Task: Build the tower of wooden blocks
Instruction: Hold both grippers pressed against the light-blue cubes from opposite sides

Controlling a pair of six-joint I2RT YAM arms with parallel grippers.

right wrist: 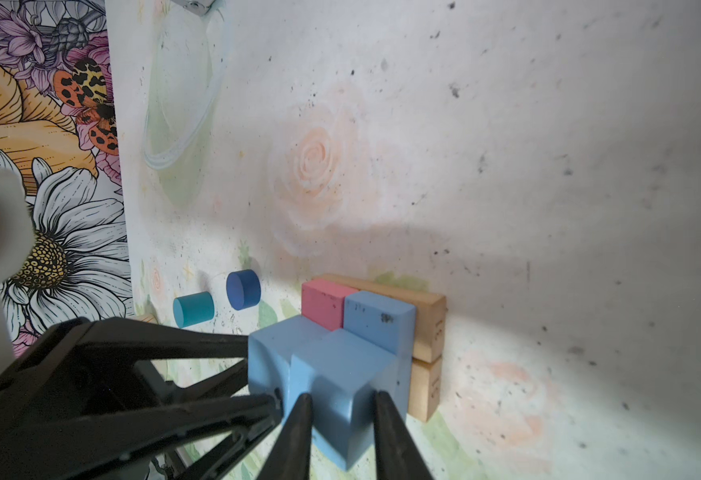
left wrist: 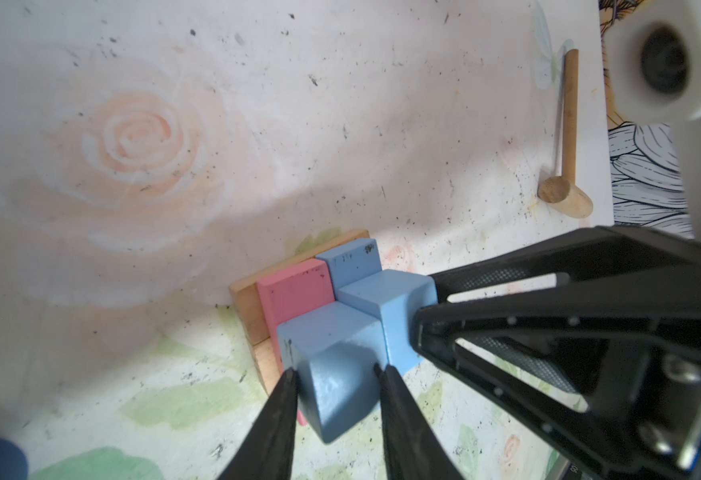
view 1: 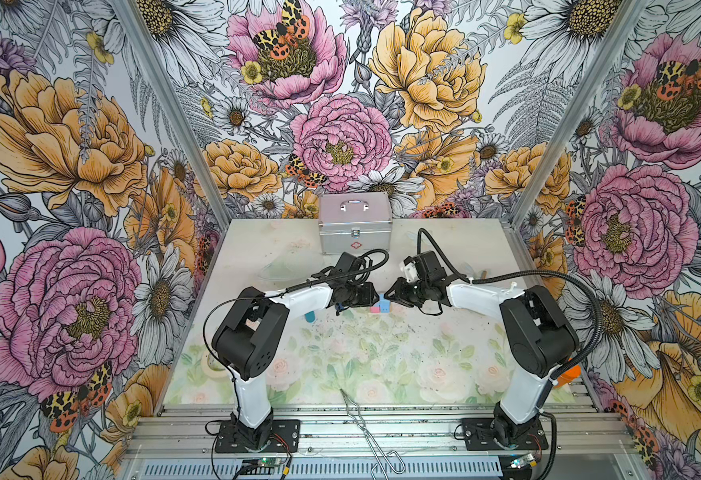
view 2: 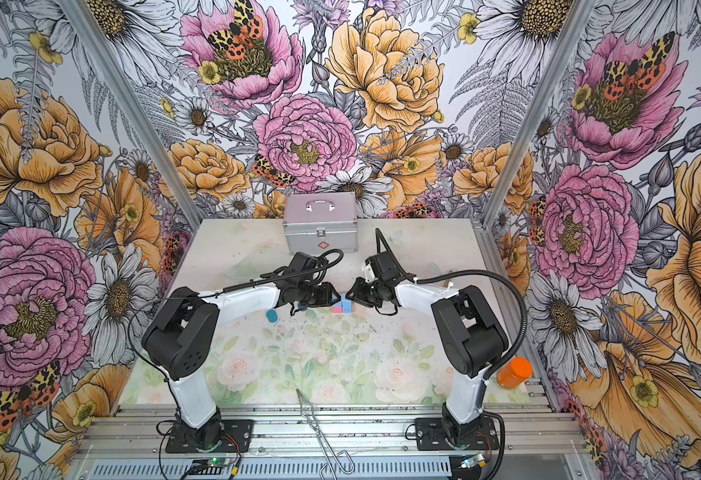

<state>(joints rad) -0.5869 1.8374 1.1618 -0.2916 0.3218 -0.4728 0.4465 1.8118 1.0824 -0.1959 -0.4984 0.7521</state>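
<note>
The tower (view 1: 379,306) (view 2: 341,306) stands mid-table: two tan planks (right wrist: 427,332) at the base, a pink slab (left wrist: 294,291) and a blue slab (left wrist: 350,257) on them, and two light blue cubes side by side on top. My left gripper (left wrist: 334,370) is shut on the near cube (left wrist: 332,340) from the left. My right gripper (right wrist: 342,397) is shut on the other cube (right wrist: 340,361) from the right. In both top views the two grippers (view 1: 375,293) (view 1: 389,294) meet tip to tip over the stack. A teal cylinder (right wrist: 193,309) and a dark blue cylinder (right wrist: 242,289) lie loose on the left.
A silver case (view 1: 355,226) stands at the back. A wooden mallet (left wrist: 566,124) lies at the right edge, a clear plastic lid (right wrist: 182,104) at the back left. Metal tongs (view 1: 361,419) lie at the front, with an orange jar (view 2: 515,372) front right and a tape roll (view 1: 211,365) front left.
</note>
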